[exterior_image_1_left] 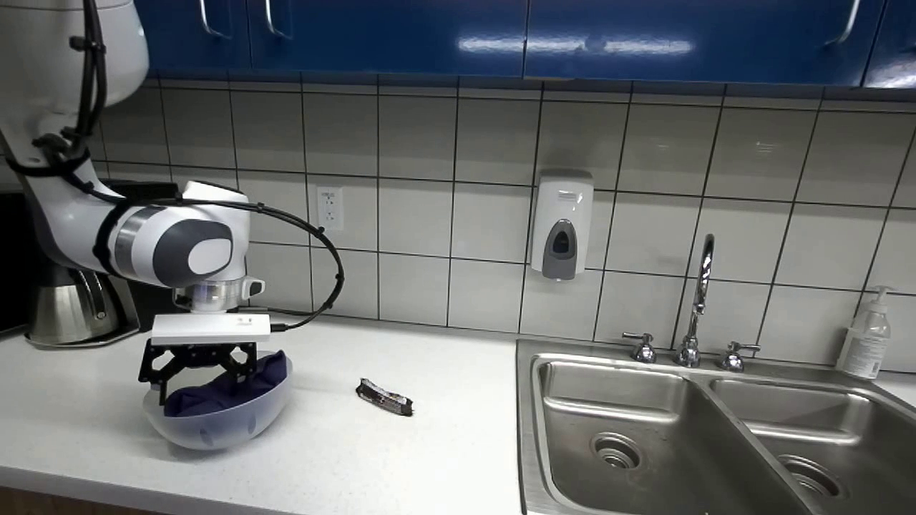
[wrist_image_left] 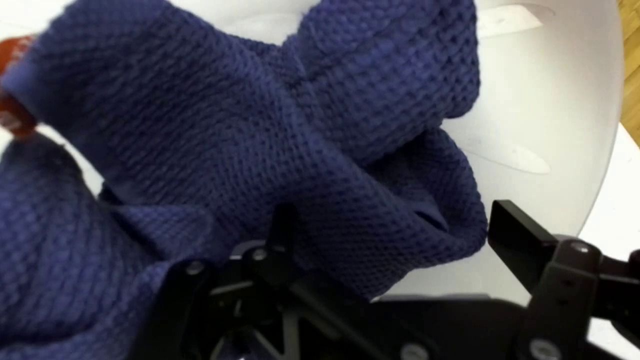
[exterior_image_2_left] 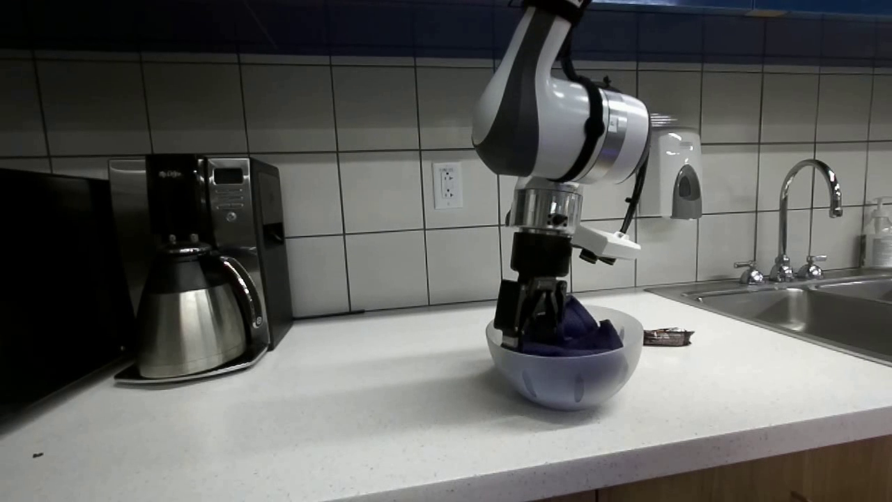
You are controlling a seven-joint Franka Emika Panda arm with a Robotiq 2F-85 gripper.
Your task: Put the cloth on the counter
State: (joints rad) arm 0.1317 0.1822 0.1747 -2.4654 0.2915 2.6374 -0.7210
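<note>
A crumpled dark blue-purple cloth (exterior_image_1_left: 269,373) lies in a translucent white bowl (exterior_image_1_left: 225,427) on the white counter (exterior_image_1_left: 429,458). The cloth (exterior_image_2_left: 589,339) and bowl (exterior_image_2_left: 564,382) also show in an exterior view. In the wrist view the cloth (wrist_image_left: 240,135) fills most of the bowl (wrist_image_left: 560,100). My gripper (exterior_image_1_left: 203,390) points down into the bowl with its fingers wide apart. In the wrist view the gripper (wrist_image_left: 395,215) has one finger over the cloth and the other at the cloth's edge, near the bowl wall. Cloth shows between the fingers, not clamped.
A wrapped snack bar (exterior_image_1_left: 385,398) lies beside the bowl. A steel sink (exterior_image_1_left: 526,429) with a faucet (exterior_image_1_left: 698,300) is farther along. A coffee maker (exterior_image_2_left: 275,279) with a steel carafe (exterior_image_2_left: 191,328) stands at the other end. An orange-red item (wrist_image_left: 12,110) shows partly behind the cloth.
</note>
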